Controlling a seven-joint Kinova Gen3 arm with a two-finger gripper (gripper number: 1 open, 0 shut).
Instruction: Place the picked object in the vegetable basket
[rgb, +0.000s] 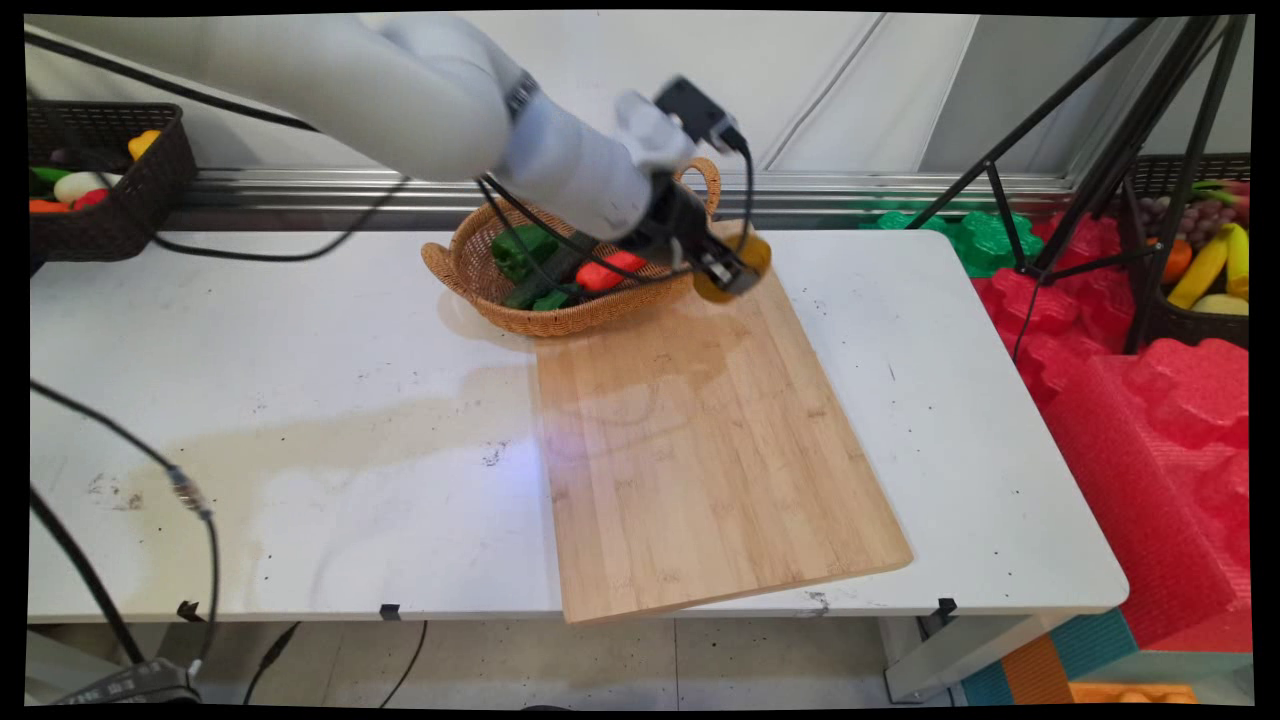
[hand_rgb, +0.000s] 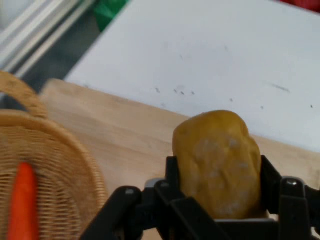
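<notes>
A white surface (rgb: 300, 400) carries a long wooden cutting board (rgb: 700, 440), laid from the far middle toward the near right edge. At the board's far left corner sits a woven wicker basket (rgb: 480, 270) with handles, holding green vegetables (rgb: 522, 250) and a red-orange one (rgb: 610, 270). Just right of the basket, above the board's far end, the black pincer (rgb: 728, 268) is clamped on a yellow-brown potato-like lump (hand_rgb: 217, 160), lifted clear of the board. By the look of it, the step in hand is carrying this lump, already outside the basket's rim.
</notes>
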